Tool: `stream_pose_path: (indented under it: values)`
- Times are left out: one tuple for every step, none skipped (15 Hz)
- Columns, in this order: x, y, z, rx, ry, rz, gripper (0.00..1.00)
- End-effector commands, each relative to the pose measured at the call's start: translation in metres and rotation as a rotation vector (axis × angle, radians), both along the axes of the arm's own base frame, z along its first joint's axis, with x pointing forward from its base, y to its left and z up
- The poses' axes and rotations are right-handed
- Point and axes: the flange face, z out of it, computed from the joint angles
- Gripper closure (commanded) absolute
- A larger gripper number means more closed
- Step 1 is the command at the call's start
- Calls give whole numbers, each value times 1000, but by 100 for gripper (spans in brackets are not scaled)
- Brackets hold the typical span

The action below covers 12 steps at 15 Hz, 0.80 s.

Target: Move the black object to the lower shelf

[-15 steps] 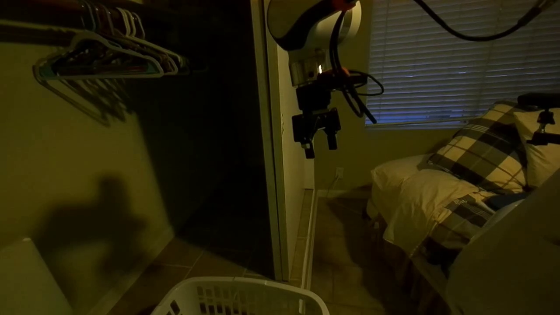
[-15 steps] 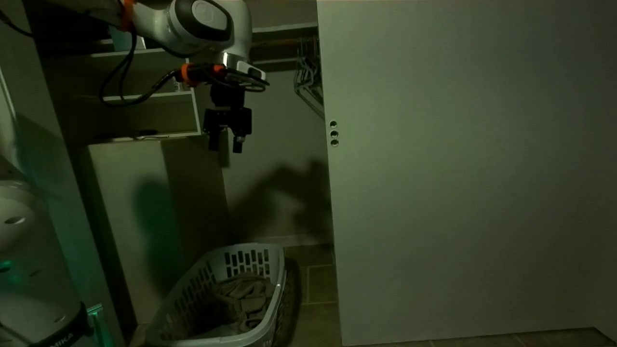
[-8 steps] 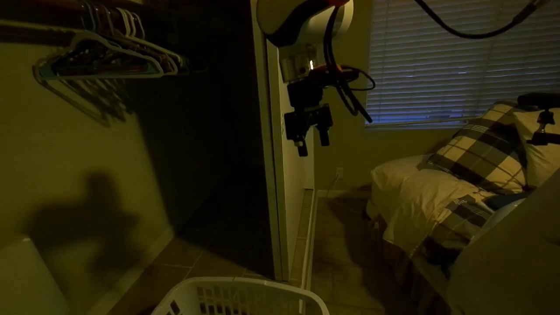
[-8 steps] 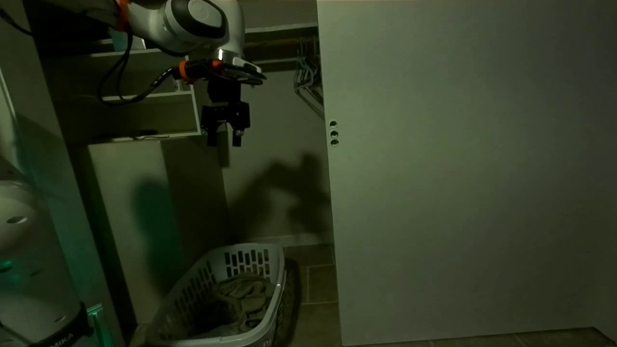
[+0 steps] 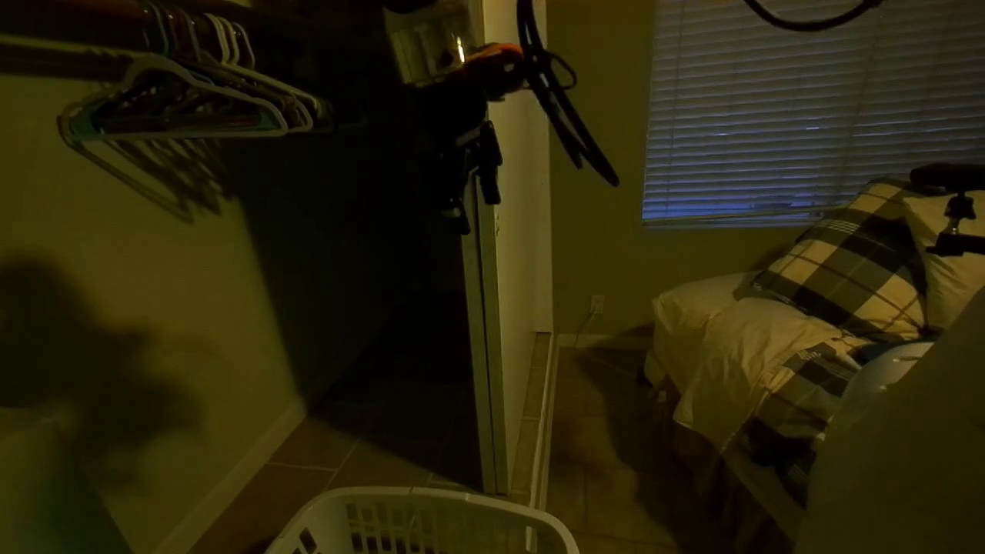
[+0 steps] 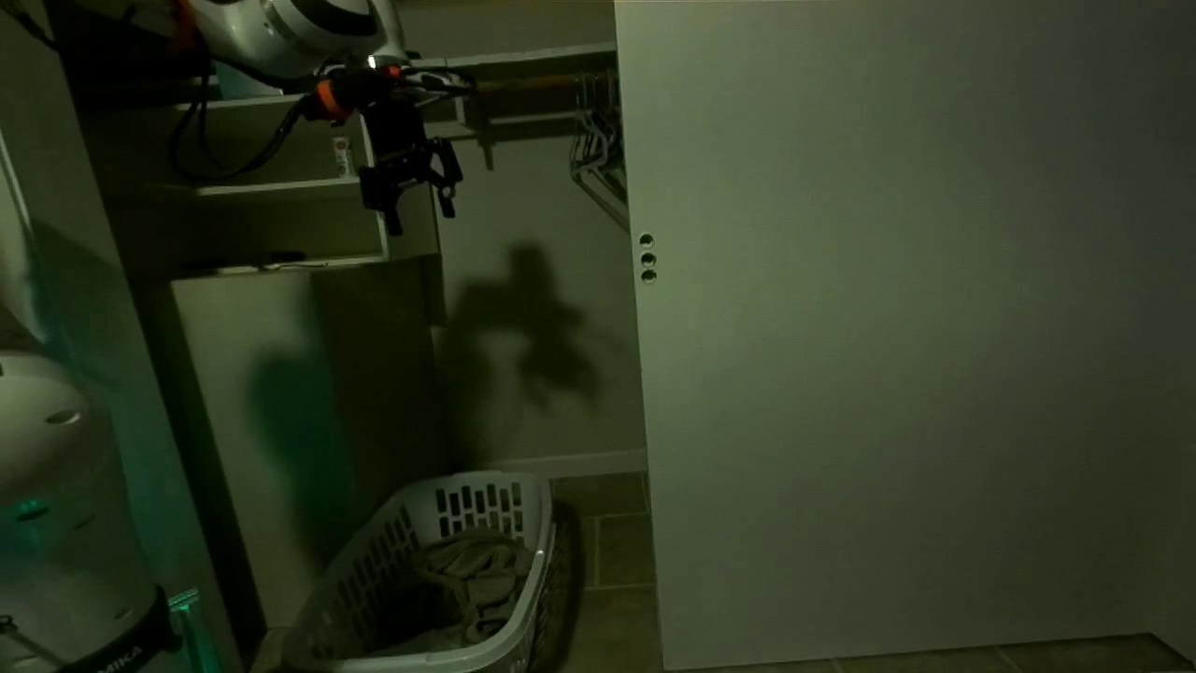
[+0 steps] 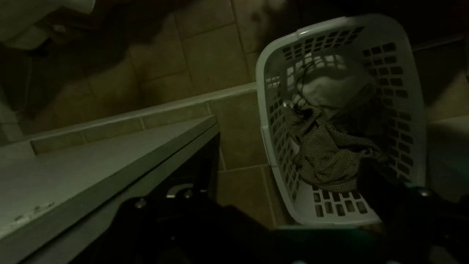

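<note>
In dim light the gripper point(image 6: 421, 221) hangs at about the height of the shelves, its fingers point(image 6: 448, 207) spread wide; in the wrist view, floor tiles point(image 7: 240, 139) and part of a laundry basket point(image 7: 306, 200) show between them. A low dark object point(image 6: 285, 255) lies on the lowest visible shelf point(image 6: 357, 260), apart from the fingers; whether it is the black thing meant cannot be told. The middle shelf point(image 6: 276, 190) carries a small pale container point(image 6: 343, 156) near its right end in an exterior view, and something bluish point(image 6: 245, 79) stands on the top shelf point(image 6: 210, 105). Cables point(image 6: 280, 140) on the arm point(image 6: 290, 33) loop across in front of these shelves. Below, the basket stands on the floor in front of a white panel point(image 6: 248, 346), with a checked cloth point(image 7: 331, 154) and paler fabric point(image 7: 326, 90) inside. A large door point(image 6: 897, 327) covers the right part of that view and partly hides the hangers point(image 6: 598, 154); in the wrist view its edge point(image 7: 146, 164) runs close beside one finger, though the depth between them is unclear. A shadow point(image 6: 533, 327) of the arm falls on the closet wall point(image 6: 542, 435). Past the door, a bed point(image 5: 716, 315) with a plaid pillow point(image 5: 854, 254) stands near window blinds point(image 5: 785, 115).
</note>
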Motion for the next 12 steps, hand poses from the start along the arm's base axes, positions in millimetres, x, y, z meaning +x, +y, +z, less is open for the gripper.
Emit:
stream_pose_path:
  values:
    - [8, 45, 33, -44, -73, 161, 0]
    - [8, 58, 40, -49, -92, 198, 0]
    - [9, 70, 47, -59, -111, 232, 0]
    - [9, 81, 52, -66, -127, 263, 0]
    - [10, 89, 57, -76, -152, 292, 0]
    - [11, 93, 62, -95, -179, 301, 0]
    - [0, 84, 52, -62, -148, 256, 0]
    - [1, 90, 56, -71, -162, 269, 0]
    - [3, 92, 57, -74, -167, 275, 0]
    - [4, 93, 57, -75, -168, 277, 0]
    - [5, 92, 57, -76, -168, 279, 0]
    - [5, 92, 57, -76, -167, 279, 0]
